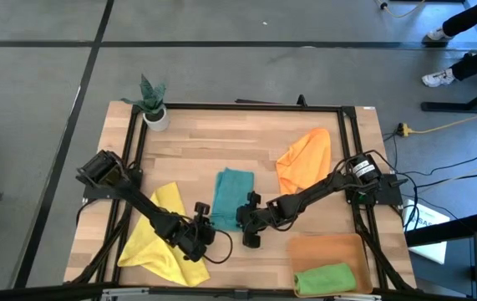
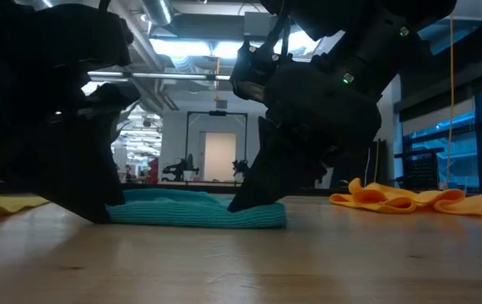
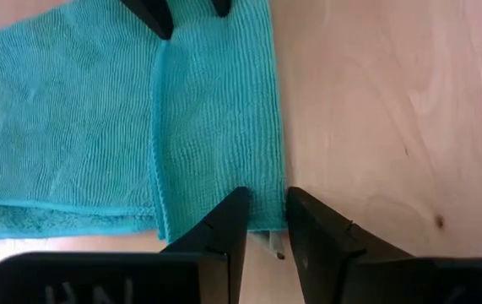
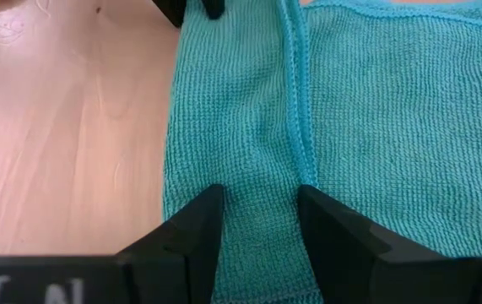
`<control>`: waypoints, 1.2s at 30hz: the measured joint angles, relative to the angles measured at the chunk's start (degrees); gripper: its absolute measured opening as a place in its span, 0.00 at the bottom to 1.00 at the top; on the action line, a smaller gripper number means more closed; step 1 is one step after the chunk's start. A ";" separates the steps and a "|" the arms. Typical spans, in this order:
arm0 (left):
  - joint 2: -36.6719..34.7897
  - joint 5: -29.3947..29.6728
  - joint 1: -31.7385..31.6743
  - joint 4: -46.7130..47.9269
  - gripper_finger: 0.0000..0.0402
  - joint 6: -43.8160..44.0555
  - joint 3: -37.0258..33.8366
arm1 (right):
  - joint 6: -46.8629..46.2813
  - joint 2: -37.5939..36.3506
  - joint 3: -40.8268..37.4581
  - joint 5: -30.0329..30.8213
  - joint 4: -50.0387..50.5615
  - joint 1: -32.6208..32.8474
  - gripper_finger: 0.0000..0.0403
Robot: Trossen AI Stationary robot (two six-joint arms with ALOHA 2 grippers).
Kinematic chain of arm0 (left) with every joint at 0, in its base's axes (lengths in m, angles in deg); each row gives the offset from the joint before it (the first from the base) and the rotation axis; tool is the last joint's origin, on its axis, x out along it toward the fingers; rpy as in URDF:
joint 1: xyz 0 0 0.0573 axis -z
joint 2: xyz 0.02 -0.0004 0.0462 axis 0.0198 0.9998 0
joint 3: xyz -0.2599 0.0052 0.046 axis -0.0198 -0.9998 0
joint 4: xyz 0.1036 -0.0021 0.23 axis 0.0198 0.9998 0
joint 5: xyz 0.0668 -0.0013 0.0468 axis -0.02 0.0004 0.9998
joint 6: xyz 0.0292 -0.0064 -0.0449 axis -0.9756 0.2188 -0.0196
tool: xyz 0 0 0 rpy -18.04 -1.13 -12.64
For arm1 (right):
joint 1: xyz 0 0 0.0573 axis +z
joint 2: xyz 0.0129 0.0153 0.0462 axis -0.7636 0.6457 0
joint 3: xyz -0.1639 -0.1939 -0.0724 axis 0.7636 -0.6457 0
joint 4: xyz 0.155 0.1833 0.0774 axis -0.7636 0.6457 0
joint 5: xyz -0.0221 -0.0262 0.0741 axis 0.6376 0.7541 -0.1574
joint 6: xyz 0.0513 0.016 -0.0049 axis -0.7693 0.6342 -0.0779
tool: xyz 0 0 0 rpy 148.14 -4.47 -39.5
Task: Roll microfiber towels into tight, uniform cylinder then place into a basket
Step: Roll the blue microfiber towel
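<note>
The teal towel (image 1: 233, 195) lies flat at mid-table as a long folded strip, its near end turned over into a flap (image 4: 241, 110). My left gripper (image 3: 266, 198) is at the flap's left end, nearly shut on its near edge. My right gripper (image 4: 262, 198) stands on the flap's right end, fingers parted. The yellow towel (image 1: 164, 238) lies spread at the near left under my left arm. The orange towel (image 1: 305, 157) lies crumpled at the far right. The green towel (image 1: 326, 278) lies rolled in the orange-brown basket (image 1: 305, 247). My left gripper pinches the flap's near folded edge (image 3: 268, 173) at its left corner between its two fingers, which slant down from the table's left. One finger (image 3: 232, 219) is on the cloth, the other (image 3: 308, 224) over bare wood. The towel lies on the table. My right gripper sets its two parted fingertips on the flap (image 4: 262, 169) from above, slanting in from the table's right. One finger (image 4: 321, 215) stands by the flap's hem, the other (image 4: 203, 215) farther toward the near fold. The cloth between them lies flat on the table.
A small white plant pot (image 1: 155, 115) stands at the far left corner. A black frame rail (image 1: 238, 106) runs round the tabletop. Bare wood (image 1: 213, 146) lies between the teal towel and the far rail.
</note>
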 joint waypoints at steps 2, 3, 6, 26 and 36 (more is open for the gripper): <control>0.62 0.36 -0.11 -0.17 0.19 0.04 0.15 | 0.00 0.02 0.00 -0.15 -0.20 0.00 0.40; 0.85 0.52 -0.16 -0.22 0.19 0.16 0.19 | 0.00 0.02 0.00 -0.17 -0.24 0.00 0.40; 1.21 0.40 -0.46 -0.21 0.19 2.09 0.20 | 0.00 0.02 0.00 -0.17 -0.24 0.00 0.40; 1.49 -0.16 -0.58 0.22 0.01 7.39 0.07 | 0.00 -0.42 -0.04 -0.39 -0.42 0.00 0.40; 1.51 -0.18 -0.52 0.24 0.00 7.56 0.01 | -0.02 -0.46 -0.02 -0.35 -0.48 0.00 0.40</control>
